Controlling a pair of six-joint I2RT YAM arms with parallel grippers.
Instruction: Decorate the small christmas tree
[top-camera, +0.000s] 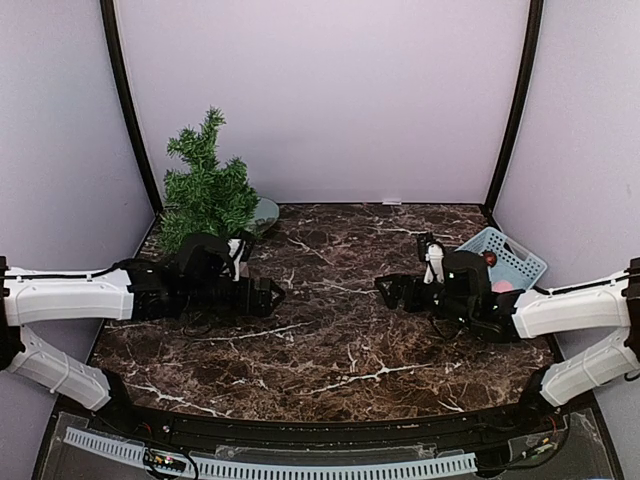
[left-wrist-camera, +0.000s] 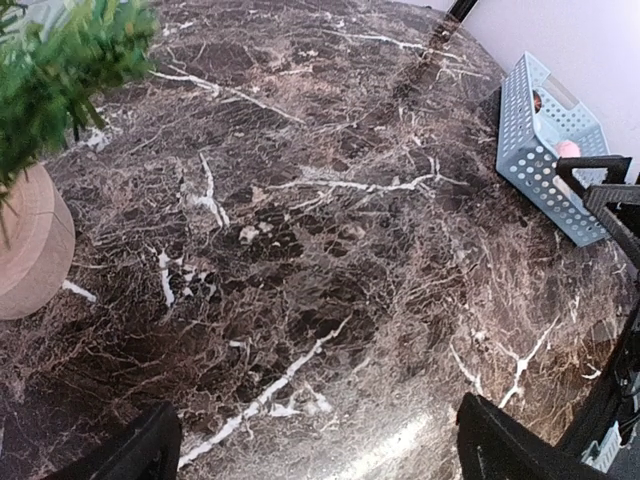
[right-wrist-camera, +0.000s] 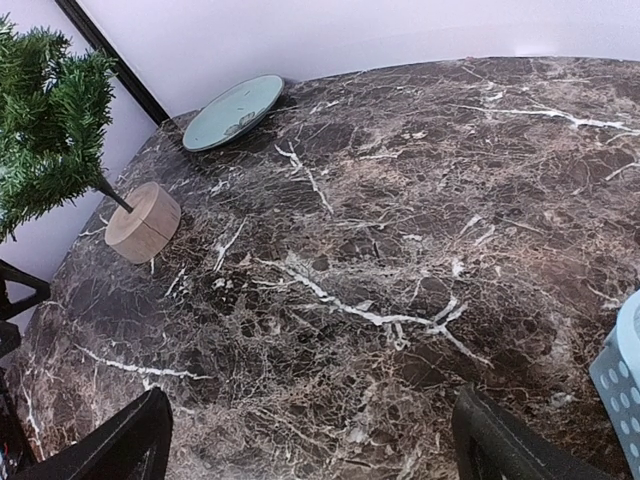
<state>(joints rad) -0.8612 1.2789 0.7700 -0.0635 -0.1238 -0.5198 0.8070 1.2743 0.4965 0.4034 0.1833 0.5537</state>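
Observation:
The small christmas tree (top-camera: 207, 185) stands at the back left of the marble table, dark green and bare of ornaments. Its tan wooden stump base shows in the left wrist view (left-wrist-camera: 30, 245) and in the right wrist view (right-wrist-camera: 143, 221). My left gripper (top-camera: 272, 296) is open and empty, low over the table just in front of the tree. My right gripper (top-camera: 385, 290) is open and empty, left of a light blue basket (top-camera: 504, 260). The basket holds a red ball (top-camera: 489, 258) and a pink item (top-camera: 503, 286).
A pale teal plate (top-camera: 264, 212) lies behind the tree at the back wall, also in the right wrist view (right-wrist-camera: 233, 111). The basket shows in the left wrist view (left-wrist-camera: 545, 150). Black posts stand at both back corners.

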